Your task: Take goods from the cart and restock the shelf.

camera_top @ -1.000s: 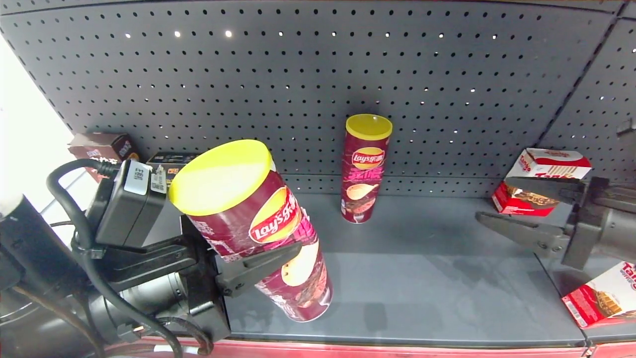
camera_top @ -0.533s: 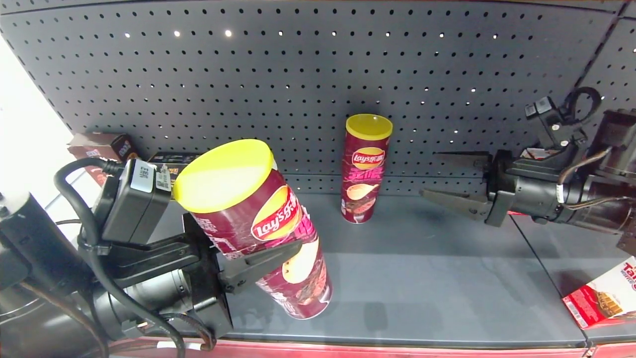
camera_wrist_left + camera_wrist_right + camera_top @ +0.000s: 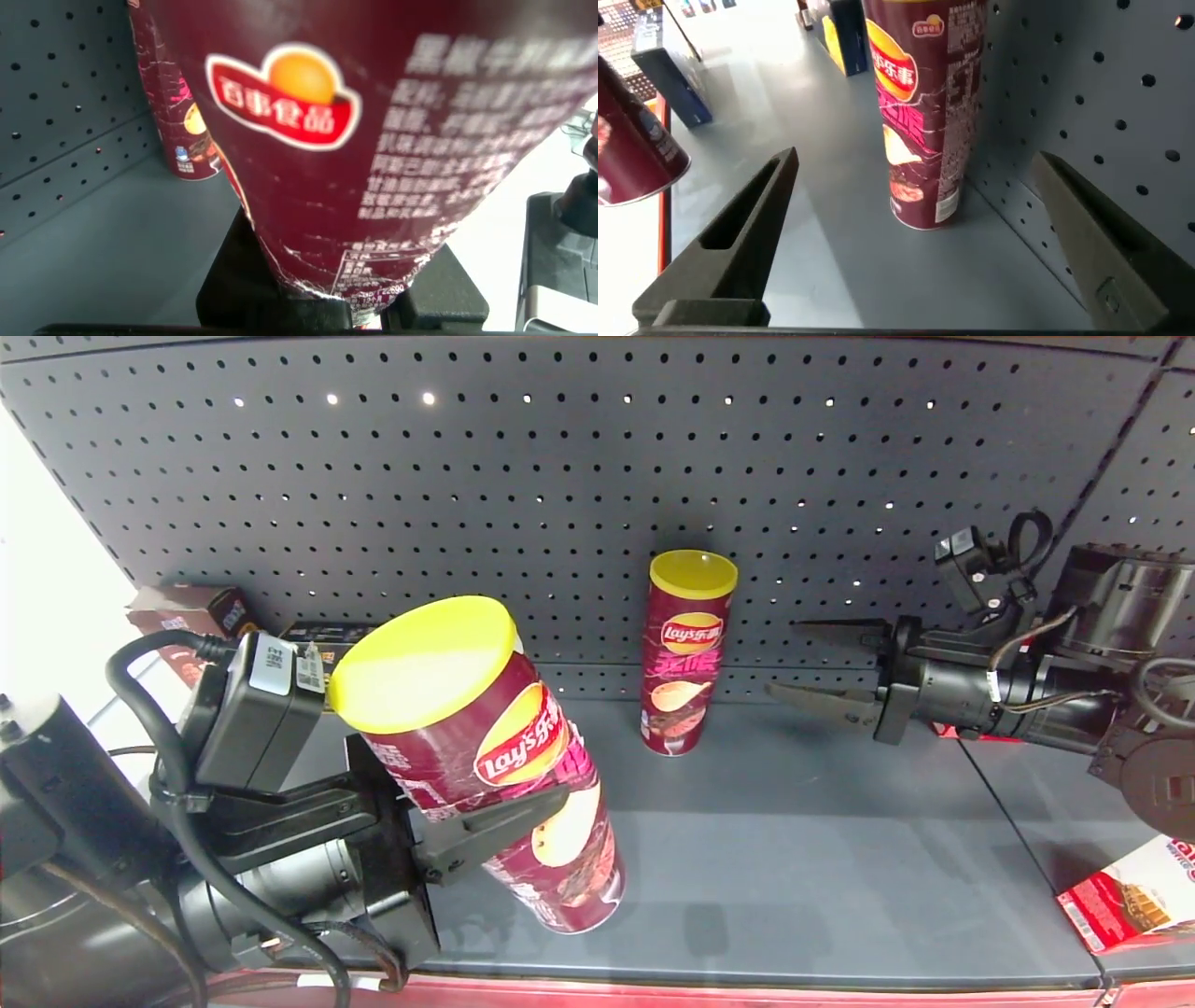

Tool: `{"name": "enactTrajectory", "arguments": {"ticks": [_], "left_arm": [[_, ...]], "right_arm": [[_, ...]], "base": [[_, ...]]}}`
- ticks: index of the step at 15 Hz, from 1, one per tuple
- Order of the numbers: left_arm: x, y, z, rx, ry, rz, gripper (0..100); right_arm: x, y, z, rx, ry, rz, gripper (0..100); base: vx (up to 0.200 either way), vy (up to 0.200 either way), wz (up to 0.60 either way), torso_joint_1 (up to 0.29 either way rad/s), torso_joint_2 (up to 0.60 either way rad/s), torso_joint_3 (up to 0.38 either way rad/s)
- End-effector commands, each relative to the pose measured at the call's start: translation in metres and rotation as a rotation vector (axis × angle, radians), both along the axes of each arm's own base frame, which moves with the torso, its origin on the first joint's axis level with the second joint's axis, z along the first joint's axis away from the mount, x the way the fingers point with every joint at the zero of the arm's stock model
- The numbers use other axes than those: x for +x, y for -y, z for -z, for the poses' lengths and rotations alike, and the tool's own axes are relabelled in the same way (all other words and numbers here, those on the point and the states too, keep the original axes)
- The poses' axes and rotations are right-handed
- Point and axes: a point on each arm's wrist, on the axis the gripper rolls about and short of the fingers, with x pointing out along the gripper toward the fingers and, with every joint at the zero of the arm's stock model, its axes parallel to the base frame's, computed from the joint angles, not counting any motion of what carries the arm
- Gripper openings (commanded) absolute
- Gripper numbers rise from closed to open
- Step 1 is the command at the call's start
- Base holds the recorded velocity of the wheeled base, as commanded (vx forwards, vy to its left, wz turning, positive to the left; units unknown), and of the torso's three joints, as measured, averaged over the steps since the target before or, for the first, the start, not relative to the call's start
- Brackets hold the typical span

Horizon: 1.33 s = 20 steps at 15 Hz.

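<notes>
right pincer (image 3: pixel 782 658) advanced, tilted maroon yellow-lidded can (image 3: pixel 523 775)

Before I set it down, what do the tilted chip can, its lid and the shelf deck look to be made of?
Chip can: likely a cardboard tube with a glossy printed wrap; highlights and small whitish creases show. Lid: probably plastic, smooth even yellow. Shelf deck: painted sheet metal by its look, matte grey with faint reflections.

On the shelf (image 3: pixel 794 859), the upright can (image 3: pixel 688 653) stands at 12 o'clock against the pegboard (image 3: pixel 560 504); the tilted can (image 3: pixel 485 756) at 8 o'clock, two boxes (image 3: pixel 187 611) at 10, a lone box (image 3: pixel 1134 896) at 4.
</notes>
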Motion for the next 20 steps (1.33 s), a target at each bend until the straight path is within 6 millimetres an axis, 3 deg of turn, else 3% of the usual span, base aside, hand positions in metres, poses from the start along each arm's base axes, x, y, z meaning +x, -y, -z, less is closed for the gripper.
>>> {"name": "enactTrajectory", "arguments": {"ticks": [1,9,15,20], "left_arm": [[-0.001,0.0,0.001,0.003,-0.003,0.0,0],[0.001,-0.001,0.0,0.001,-0.001,-0.008,0],[0.001,-0.002,0.001,0.001,-0.004,-0.009,0],[0.002,-0.001,0.003,0.006,-0.011,-0.009,0]], "right_arm": [[0.0,0.001,0.0,0.0,-0.001,0.002,100],[0.012,-0.001,0.004,0.002,0.012,-0.026,100],[0.036,-0.007,0.003,-0.012,0.108,-0.089,100],[0.048,-0.012,0.017,-0.02,0.074,-0.104,100]], "base": [[0.0,0.0,0.0,0.0,0.0,0.0],[0.0,0.0,0.0,0.0,0.0,0.0],[0.0,0.0,0.0,0.0,0.0,0.0],[0.0,0.0,0.0,0.0,0.0,0.0]]}}
